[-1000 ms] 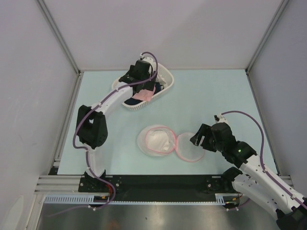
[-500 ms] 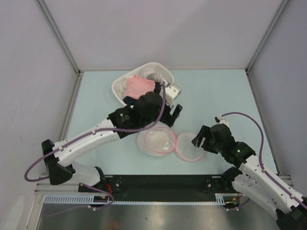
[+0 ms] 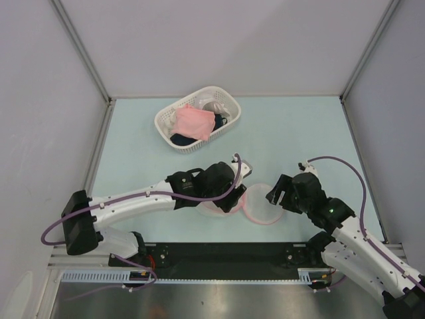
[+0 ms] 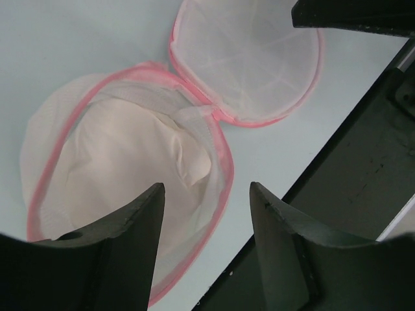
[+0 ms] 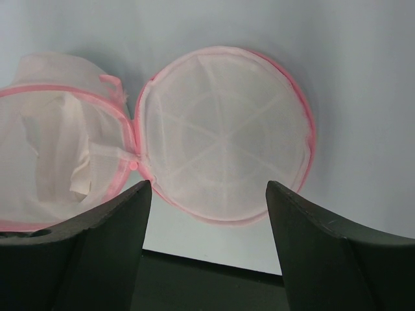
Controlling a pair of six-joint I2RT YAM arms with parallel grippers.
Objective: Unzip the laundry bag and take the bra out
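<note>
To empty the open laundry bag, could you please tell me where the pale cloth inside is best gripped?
I would pinch the pale cloth at its raised fold, coming straight down through the open top of the laundry bag; its edges lie flat against the mesh.

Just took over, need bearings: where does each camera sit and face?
Top external: above and behind, looking down on left arm, right arm, basket, laundry bag.
Left wrist: looks down between left gripper fingers at the bag's filled half.
Right wrist: right gripper fingers frame the empty half.
Shared: both wrist views show both halves.
</note>
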